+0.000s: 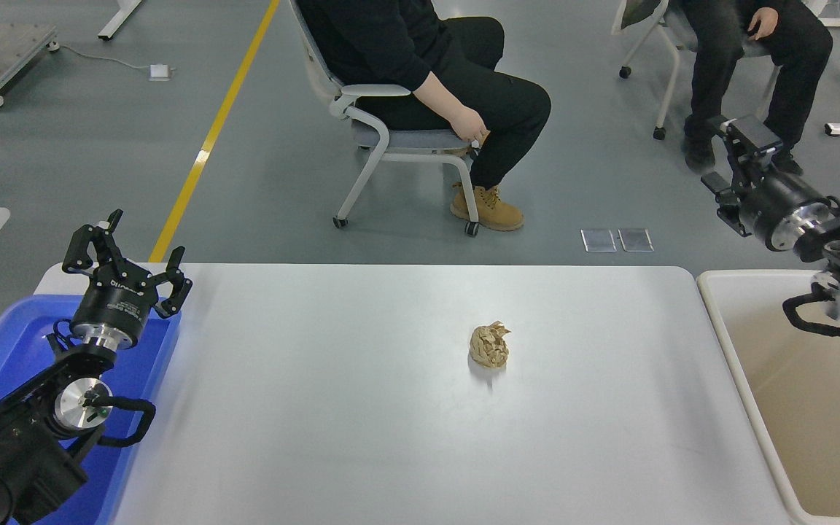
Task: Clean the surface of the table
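The white table surface (362,408) fills the middle of the head view. A crumpled brown paper ball (489,345) lies on it, a little right of centre. My right gripper (728,157) is open and empty, raised in the air past the table's far right corner, well away from the ball. Its arm (839,270) hangs over the beige bin. My left gripper (130,251) is open and empty, parked at the lower left over the blue tray's far edge.
A blue plastic tray (4,343) sits at the table's left end. A beige rectangular bin (792,408) stands at its right end. A person sits on a chair (383,131) beyond the far edge, and a second person (748,44) sits at the top right.
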Controlling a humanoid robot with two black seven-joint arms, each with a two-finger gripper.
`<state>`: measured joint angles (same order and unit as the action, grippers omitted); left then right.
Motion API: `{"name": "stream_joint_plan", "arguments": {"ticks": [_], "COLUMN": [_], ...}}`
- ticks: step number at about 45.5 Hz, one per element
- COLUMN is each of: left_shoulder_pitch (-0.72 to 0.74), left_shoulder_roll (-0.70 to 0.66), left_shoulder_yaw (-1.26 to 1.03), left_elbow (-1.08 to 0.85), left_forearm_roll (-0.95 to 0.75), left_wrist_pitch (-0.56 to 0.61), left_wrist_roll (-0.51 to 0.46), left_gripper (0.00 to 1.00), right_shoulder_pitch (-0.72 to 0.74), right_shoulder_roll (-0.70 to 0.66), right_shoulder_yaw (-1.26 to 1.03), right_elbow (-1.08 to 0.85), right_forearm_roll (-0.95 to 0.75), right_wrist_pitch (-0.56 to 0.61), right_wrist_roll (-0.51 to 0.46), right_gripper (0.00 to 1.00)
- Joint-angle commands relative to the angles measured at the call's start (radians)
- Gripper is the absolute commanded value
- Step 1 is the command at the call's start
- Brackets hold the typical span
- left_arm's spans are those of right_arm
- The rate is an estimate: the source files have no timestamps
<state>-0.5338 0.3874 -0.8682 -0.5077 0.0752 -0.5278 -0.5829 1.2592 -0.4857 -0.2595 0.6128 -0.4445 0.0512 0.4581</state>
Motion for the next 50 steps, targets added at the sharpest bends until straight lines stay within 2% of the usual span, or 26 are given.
{"name": "stream_joint_plan", "arguments": {"ticks": [1,9,15,33,43,50], "left_shoulder_pitch": [0.000,0.000,0.000,0.000,0.000,0.000], "left_shoulder_roll": [0.001,-0.001,-0.001,0.001,-0.001,0.001], "left_shoulder_yaw": [0.000,0.000,0.000,0.000,0.000,0.000], "left_elbow": [0.000,0.000,0.000,0.000,0.000,0.000], "left_forearm_roll": [0.000,0.000,0.000,0.000,0.000,0.000], "left_wrist_pitch": [0.000,0.000,0.000,0.000,0.000,0.000], "left_wrist_roll": [0.000,0.000,0.000,0.000,0.000,0.000], "left_gripper": [1.00,1.00,1.00,1.00,1.00,1.00], "right_shoulder_pitch": [0.095,0.078,0.069,0.040,-0.069,-0.142], "right_shoulder_roll": [0.119,0.223,0.288,0.417,0.486,0.486], "right_shoulder_yaw": [-0.179,-0.213,-0.273,-0.359,-0.411,-0.414], "right_elbow": [0.004,0.004,0.002,-0.019,-0.126,-0.228], "right_forearm_roll": [-0.157,-0.350,-0.421,-0.439,-0.441,-0.439], "right_wrist_pitch": [0.006,0.022,0.022,0.018,0.009,0.007], "right_wrist_roll": [0.001,-0.001,-0.001,-0.001,-0.002,-0.002], "right_gripper": [0.99,0.99,0.99,0.99,0.99,0.99]}}
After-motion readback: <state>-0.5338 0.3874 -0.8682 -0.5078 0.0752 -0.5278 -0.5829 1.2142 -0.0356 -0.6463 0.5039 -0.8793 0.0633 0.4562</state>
